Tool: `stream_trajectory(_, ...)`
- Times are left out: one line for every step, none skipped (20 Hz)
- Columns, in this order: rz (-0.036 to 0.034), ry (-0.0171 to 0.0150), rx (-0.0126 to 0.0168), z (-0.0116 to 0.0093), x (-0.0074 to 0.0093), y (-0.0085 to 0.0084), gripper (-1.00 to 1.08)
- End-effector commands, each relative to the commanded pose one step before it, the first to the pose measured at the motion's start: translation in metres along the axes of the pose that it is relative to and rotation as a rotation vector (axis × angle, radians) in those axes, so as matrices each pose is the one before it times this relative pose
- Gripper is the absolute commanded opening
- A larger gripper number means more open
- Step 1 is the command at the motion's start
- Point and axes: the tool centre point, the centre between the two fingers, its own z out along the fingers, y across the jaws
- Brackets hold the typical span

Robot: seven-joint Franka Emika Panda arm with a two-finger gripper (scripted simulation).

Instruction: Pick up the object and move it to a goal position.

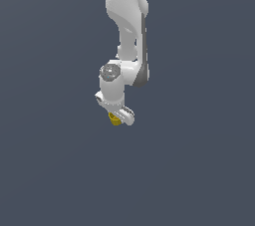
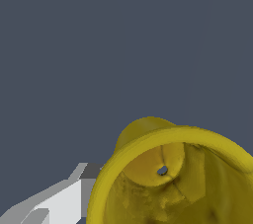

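Below the white arm (image 1: pixel 127 26), which reached down from twelve o'clock in the exterior view, the gripper (image 1: pixel 117 116) sat a little past the middle of the frame toward six o'clock. A small mustard-yellow cup (image 1: pixel 115 119) showed at its lower edge, tucked against the white hand and mostly hidden by it, so only a sliver of yellow peeked out at about seven o'clock from the hand's end. Plain dark grey-blue ground (image 1: pixel 50 170) lay all around.

At the wrist camera, the cup (image 2: pixel 168 178) filled much of the picture, very close to the lens. Its wide rim faced the camera and the hollow inside ran down to a narrower base with a small dark hole at its centre. One pale grey finger (image 2: pixel 54 203) lay just beside the cup's outer wall. Whether the jaws were clenched on the cup could not be told from either view.
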Motion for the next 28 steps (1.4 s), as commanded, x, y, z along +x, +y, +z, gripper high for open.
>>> stream_trajectory(0.00089,-0.00028,-0.00082,0.00090,0.00029,0.00071,-1.00)
stream_trajectory(0.00000,0.00000,0.00000,0.00000,0.00000,0.00000,-1.00)
stream_trajectory(0.00000,0.00000,0.00000,0.00000,0.00000,0.00000,-1.00)
stream_trajectory(0.00000,0.00000,0.00000,0.00000,0.00000,0.00000,-1.00)
stream_trajectory(0.00000,0.00000,0.00000,0.00000,0.00000,0.00000,-1.00)
stream_trajectory(-0.00087,0.00035,0.00089,-0.00082,-0.00026,-0.00077,-1.00)
stream_trajectory(0.00000,0.00000,0.00000,-0.00032,0.00007,0.00001,-1.00)
stream_trajectory(0.00000,0.00000,0.00000,-0.00097,0.00020,0.00002,-1.00)
stream_trajectory(0.00000,0.00000,0.00000,-0.00161,0.00033,0.00003,-1.00)
stream_trajectory(0.00000,0.00000,0.00000,-0.00225,0.00046,0.00005,-1.00)
stream_trajectory(0.00000,0.00000,0.00000,-0.00289,0.00059,0.00006,-1.00)
stream_trajectory(0.00000,0.00000,0.00000,-0.00351,0.00072,0.00007,-1.00)
stream_trajectory(0.00000,0.00000,0.00000,-0.00413,0.00085,0.00008,-1.00)
stream_trajectory(0.00000,0.00000,0.00000,-0.00473,0.00098,0.00010,-1.00)
stream_trajectory(0.00000,0.00000,0.00000,-0.00532,0.00110,0.00011,-1.00)
stream_trajectory(0.00000,0.00000,0.00000,-0.00591,0.00123,0.00012,-1.00)
stream_trajectory(0.00047,-0.00004,-0.00014,-0.00641,0.00150,0.00036,-1.00)
stream_trajectory(0.00000,0.00000,0.00000,-0.00703,0.00147,0.00014,-1.00)
stream_trajectory(0.00000,0.00000,0.00000,-0.00758,0.00159,0.00016,-1.00)
stream_trajectory(0.00000,0.00000,0.00000,-0.00811,0.00171,0.00017,-1.00)
stream_trajectory(0.00000,0.00000,0.00000,-0.00864,0.00182,0.00018,-1.00)
stream_trajectory(0.00057,0.00007,-0.00038,-0.00906,0.00211,0.00043,-1.00)
stream_trajectory(0.00000,0.00000,0.00000,-0.00965,0.00206,0.00020,-1.00)
stream_trajectory(0.00000,0.00000,0.00000,-0.01014,0.00217,0.00020,-1.00)
stream_trajectory(0.00000,0.00000,0.00000,-0.01056,0.00227,0.00021,-1.00)
stream_trajectory(0.00000,0.00000,0.00000,-0.01088,0.00235,0.00021,-1.00)
stream_trajectory(0.00047,0.00016,-0.00048,-0.01098,0.00253,0.00037,-1.00)
stream_trajectory(0.00000,0.00000,0.00000,-0.01097,0.00240,0.00020,-1.00)
